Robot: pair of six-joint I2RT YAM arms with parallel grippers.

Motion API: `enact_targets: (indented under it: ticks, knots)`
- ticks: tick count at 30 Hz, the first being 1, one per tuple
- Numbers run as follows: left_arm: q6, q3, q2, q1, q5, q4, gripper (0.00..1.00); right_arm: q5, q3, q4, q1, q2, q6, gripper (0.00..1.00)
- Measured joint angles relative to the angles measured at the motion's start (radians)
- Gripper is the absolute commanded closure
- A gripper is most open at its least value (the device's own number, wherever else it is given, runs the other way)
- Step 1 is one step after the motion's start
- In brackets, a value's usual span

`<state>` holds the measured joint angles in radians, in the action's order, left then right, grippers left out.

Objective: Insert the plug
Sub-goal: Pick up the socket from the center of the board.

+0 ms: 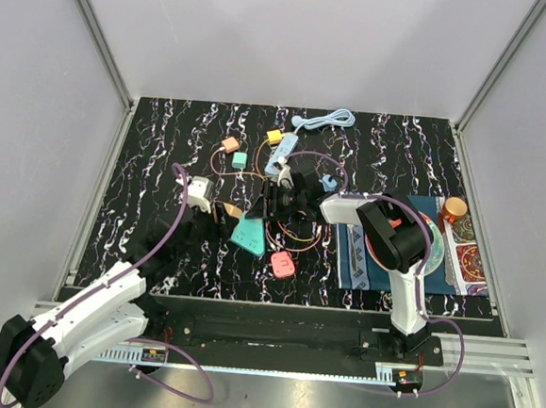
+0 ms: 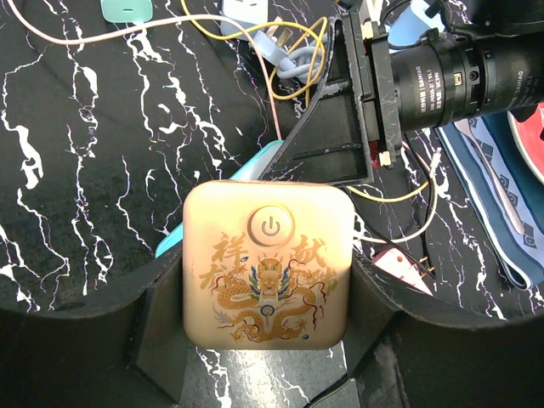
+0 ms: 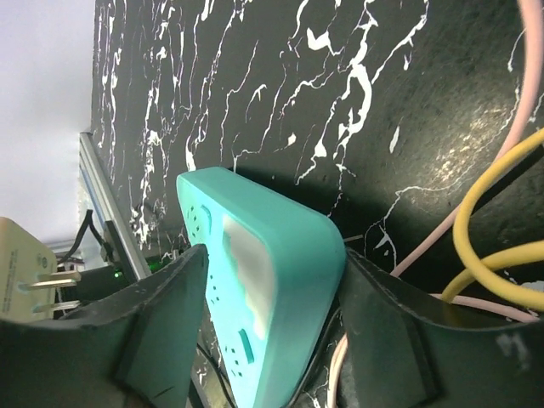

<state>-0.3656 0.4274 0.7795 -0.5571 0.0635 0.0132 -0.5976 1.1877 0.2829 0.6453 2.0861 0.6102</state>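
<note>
The plug (image 2: 268,263) is a tan block with a gold dragon print and a power button. My left gripper (image 2: 268,310) is shut on its sides. In the right wrist view the plug (image 3: 21,263) shows at the far left, its metal prongs (image 3: 55,279) pointing at the socket face of a teal power strip (image 3: 272,297). That strip is tipped up on one edge, with my right gripper (image 3: 272,340) closing on it, one finger on each side. From above, the left gripper (image 1: 217,214) and right gripper (image 1: 269,204) face each other.
Yellow and pink cables (image 1: 295,229) tangle around the right gripper. A pink adapter (image 1: 282,264) lies just in front. A pale blue power strip (image 1: 282,153) and small coloured plugs (image 1: 229,144) lie behind. A plate (image 1: 435,250) on a blue cloth sits at the right.
</note>
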Motion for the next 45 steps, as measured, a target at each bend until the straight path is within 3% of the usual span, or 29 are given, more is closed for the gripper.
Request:
enact_targets:
  ticks: [8,11,22,36,45]
  knots:
    - [-0.001,-0.013,-0.001,0.0,0.0,-0.023,1.0,-0.03,-0.018,0.015,-0.01,-0.008,0.011,0.76]
    - [0.0,-0.013,0.006,0.0,0.0,-0.035,1.0,-0.037,-0.048,0.025,-0.023,-0.037,0.006,0.8]
    - [0.044,-0.029,0.135,0.0,-0.038,-0.15,0.96,-0.059,-0.13,0.032,-0.14,-0.093,-0.003,0.76]
    - [0.123,-0.045,0.332,0.0,-0.108,-0.277,1.0,-0.075,-0.154,0.055,-0.156,-0.099,-0.006,0.75]
    - [0.15,-0.042,0.372,0.014,-0.119,-0.337,1.0,-0.086,-0.16,0.065,-0.162,-0.099,-0.006,0.76]
